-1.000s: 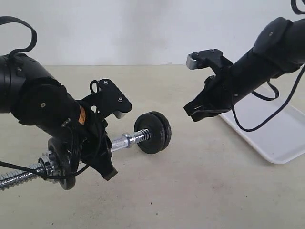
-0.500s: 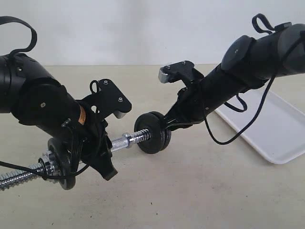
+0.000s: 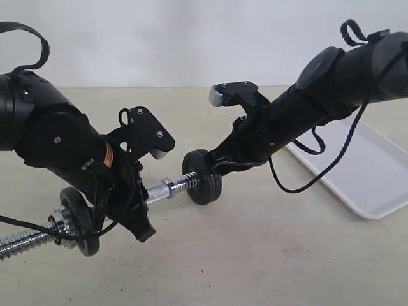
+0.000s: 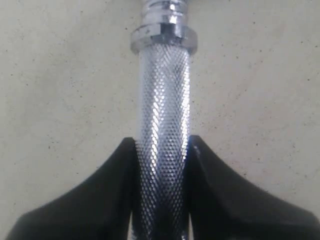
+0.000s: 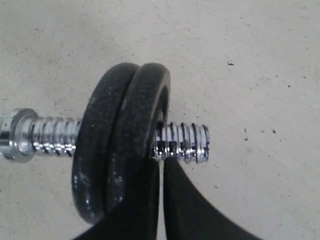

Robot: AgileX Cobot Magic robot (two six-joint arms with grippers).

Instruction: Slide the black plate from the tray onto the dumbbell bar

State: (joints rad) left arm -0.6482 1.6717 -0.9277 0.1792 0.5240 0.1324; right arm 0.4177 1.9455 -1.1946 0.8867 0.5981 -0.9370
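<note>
Black plate [image 3: 210,188] sits on the dumbbell bar [image 3: 171,187], at its threaded end and pressed against a second disc [image 3: 191,171]. The tray [image 3: 376,185] lies well apart from the bar, out past that same end.

Left wrist view: my left gripper [image 4: 161,155] clamps the bar's knurled middle.

Right wrist view: my right gripper [image 5: 161,162], pinched closed, touches the plate's outer face just beside the thread.
</note>
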